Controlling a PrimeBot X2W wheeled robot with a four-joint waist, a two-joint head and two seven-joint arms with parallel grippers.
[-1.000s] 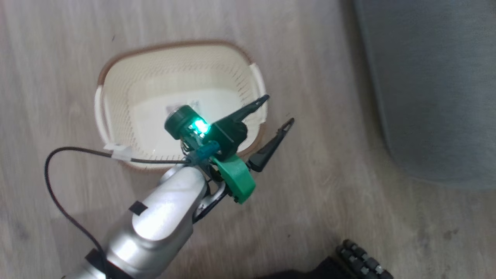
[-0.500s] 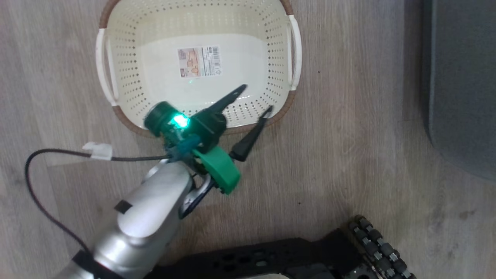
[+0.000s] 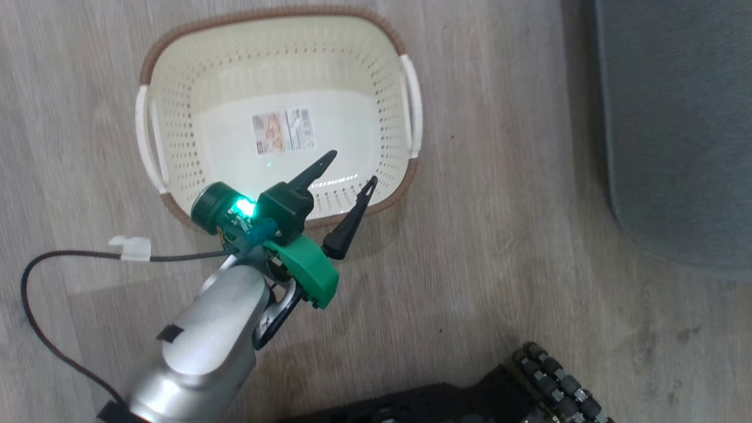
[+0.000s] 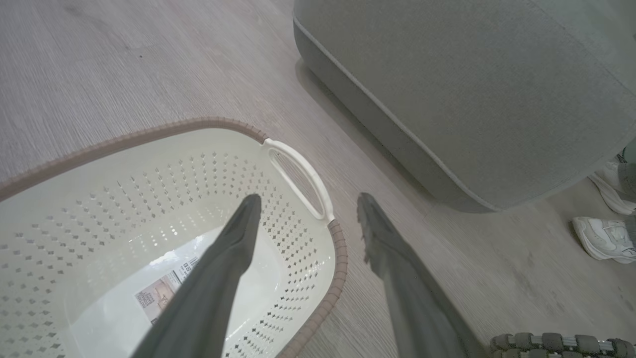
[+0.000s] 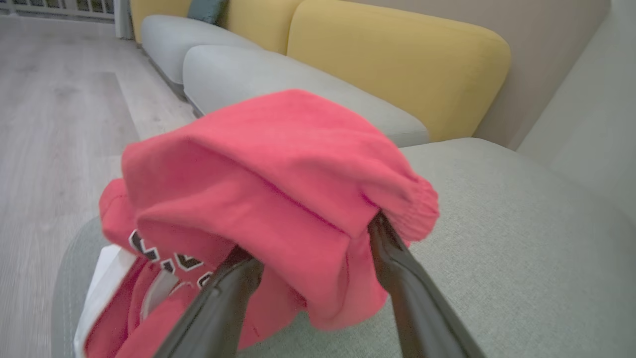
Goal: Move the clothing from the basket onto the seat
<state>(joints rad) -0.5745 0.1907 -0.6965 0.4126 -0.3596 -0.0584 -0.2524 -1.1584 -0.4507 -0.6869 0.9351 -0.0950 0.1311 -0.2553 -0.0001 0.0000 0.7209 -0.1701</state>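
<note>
The right claw [image 5: 310,241] is seen with its two dark fingers spread wide apart. Nothing is pinched by them. The clothes [image 5: 278,164] are draped loosely over the fingertips, right above the seat [image 5: 497,223]. The red top fold looks blurred. Lower down, at the seat's front edge, more red cloth with a white part and dark letters is seen. It cannot be told if that is one piece or two. Yellow cushions [image 5: 397,64] are seen behind the seat.

The left claw [image 3: 352,167] is also held wide apart, and nothing is held in it. It is hung over the rim of the basket [image 3: 194,88], at the corner turned toward the seat. One finger is over the inside of the basket, and the other is over the floor [image 3: 499,235] between the basket and the seat. A green light is lit on the wrist, and a black cable [image 3: 35,317] is looped away from it, on the side far from the seat.

The basket is set on the floor near the seat, not touching it. Inside it a paper label [image 3: 282,131] is stuck to the bottom. White shoes [image 4: 601,238] are seen on the floor by the seat's corner.
</note>
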